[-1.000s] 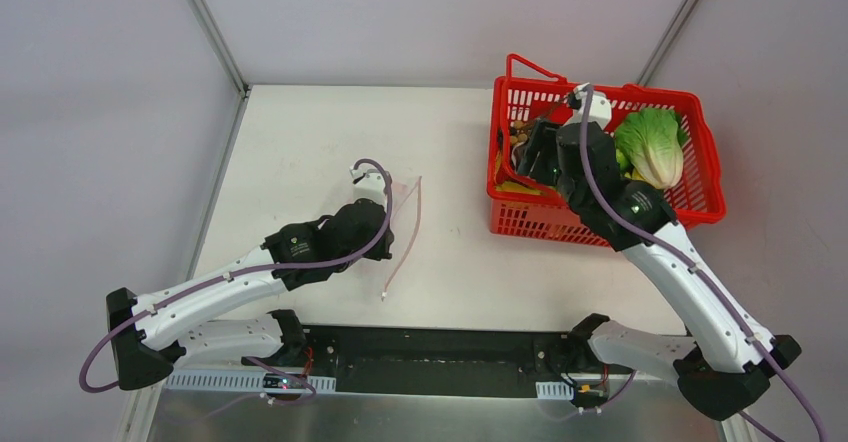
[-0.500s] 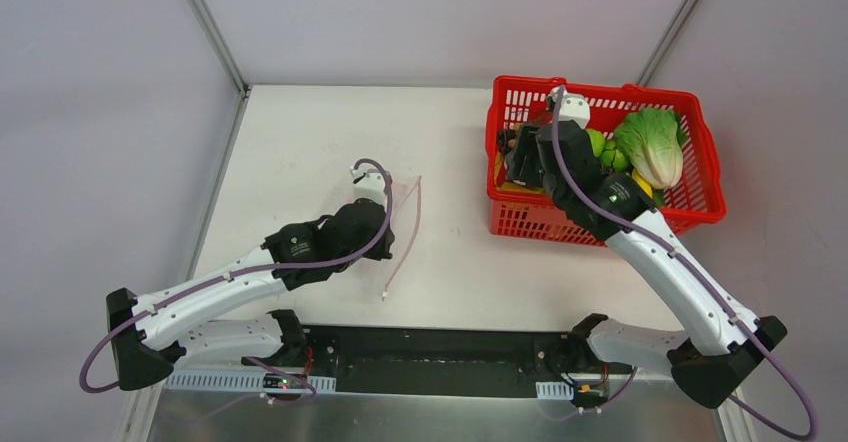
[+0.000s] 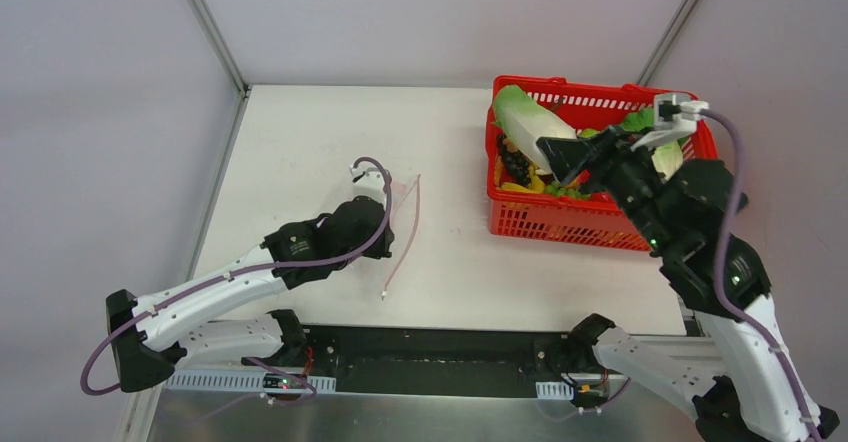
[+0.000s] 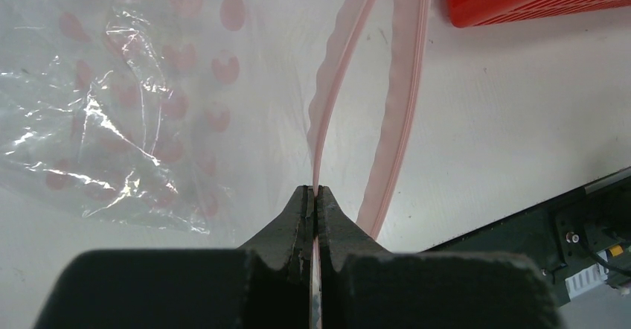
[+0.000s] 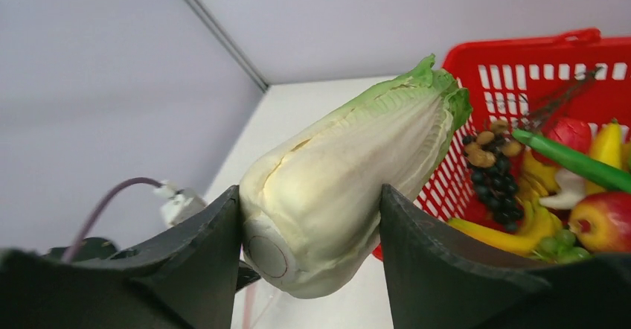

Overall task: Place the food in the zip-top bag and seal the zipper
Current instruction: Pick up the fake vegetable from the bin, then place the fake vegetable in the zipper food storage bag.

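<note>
The left gripper (image 4: 315,195) is closed flat on one lip of the zipper (image 4: 327,113), the thin pink strip passing straight between its jaws. The second lip lies loose on the table (image 4: 506,120) just to the right of the jaws. The likely purpose of this pinch is to part the lips and hold the mouth open for loading. The zip-top bag (image 4: 141,98) spreads ahead of and to the left of the jaws, flat and crinkled on the table, with no food visible inside it.

The right gripper (image 5: 309,217) stands wide, its two jaws clamped on the pale stem end of a toy cabbage (image 5: 357,150). The leafy green tip projects forward from the jaws. Gripping the stem end leaves the leafy end free to lead into the bag mouth. The cabbage is carried in the air, well apart from the bag.

Beyond and to the right of these jaws sits the red basket (image 5: 565,68). It contains the remaining food: a long green vegetable (image 5: 573,161), a banana bunch (image 5: 610,147), dark grapes (image 5: 498,187) and a red fruit (image 5: 606,221). The zipper is unsealed.
</note>
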Available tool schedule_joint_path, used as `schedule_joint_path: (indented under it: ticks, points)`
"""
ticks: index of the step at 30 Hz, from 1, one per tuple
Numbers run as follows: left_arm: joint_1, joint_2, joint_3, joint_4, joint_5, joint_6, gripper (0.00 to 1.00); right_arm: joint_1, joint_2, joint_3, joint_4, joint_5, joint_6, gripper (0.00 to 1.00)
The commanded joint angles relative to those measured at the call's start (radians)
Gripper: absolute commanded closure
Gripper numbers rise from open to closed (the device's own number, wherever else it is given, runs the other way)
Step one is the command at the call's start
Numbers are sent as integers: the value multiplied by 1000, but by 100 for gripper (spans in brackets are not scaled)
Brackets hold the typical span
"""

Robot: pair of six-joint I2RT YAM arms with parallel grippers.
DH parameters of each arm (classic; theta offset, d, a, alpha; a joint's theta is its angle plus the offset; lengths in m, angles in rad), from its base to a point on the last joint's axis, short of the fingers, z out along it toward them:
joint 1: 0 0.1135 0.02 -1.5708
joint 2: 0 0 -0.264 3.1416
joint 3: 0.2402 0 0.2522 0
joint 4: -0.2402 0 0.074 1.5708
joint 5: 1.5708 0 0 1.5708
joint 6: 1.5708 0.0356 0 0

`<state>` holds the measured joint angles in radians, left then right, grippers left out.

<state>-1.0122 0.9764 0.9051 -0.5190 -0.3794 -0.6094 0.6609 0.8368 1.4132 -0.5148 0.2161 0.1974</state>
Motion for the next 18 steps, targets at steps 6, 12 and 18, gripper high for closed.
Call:
schedule_joint_path:
  ticks: [6, 12, 18]
  points:
    - [22, 11, -1, 34, 29, 21, 100, 0, -109, 10, 176, -317, 32, 85]
    - [33, 0, -7, 38, 36, 16, 100, 0, -115, -66, 234, -475, 66, 85]
    - [45, -17, -10, 45, 38, 3, 100, 0, -133, -227, 369, -590, 200, 85]
